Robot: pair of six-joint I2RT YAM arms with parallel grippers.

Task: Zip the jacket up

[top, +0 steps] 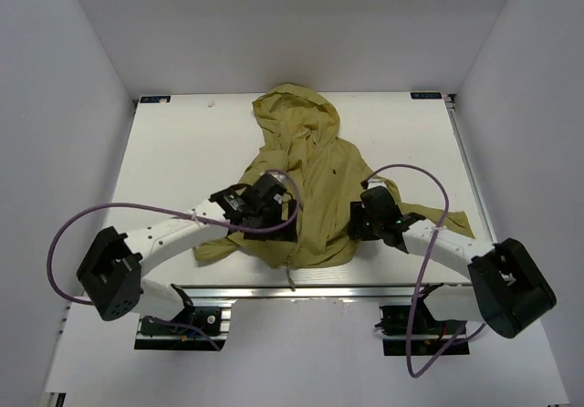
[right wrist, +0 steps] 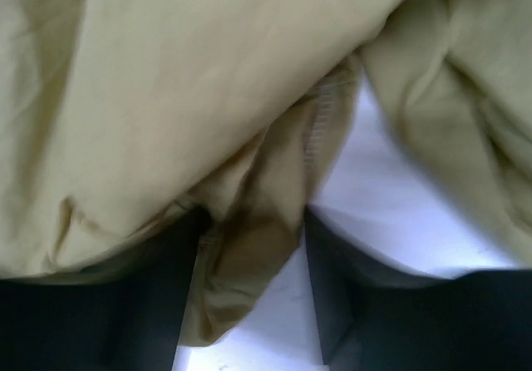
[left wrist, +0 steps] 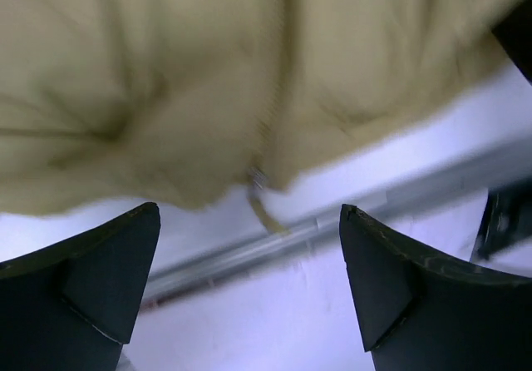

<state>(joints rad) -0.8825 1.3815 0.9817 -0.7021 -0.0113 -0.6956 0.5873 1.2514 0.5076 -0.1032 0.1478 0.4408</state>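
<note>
Between right gripper (right wrist: pixel 253 221) fingers: fold of jacket (right wrist: pixel 166 96), not yet pinched, gap half open and closing. Left gripper (left wrist: pixel 249 211) wide open, holding nothing; jacket hem and zipper (left wrist: pixel 259 180) just ahead.

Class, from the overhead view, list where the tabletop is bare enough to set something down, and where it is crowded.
Bare table lies far left, between the hood of the jacket and the left wall, and far right, between hood and right edge. Crowded: the near middle, where the left gripper and right gripper meet the hem.
</note>
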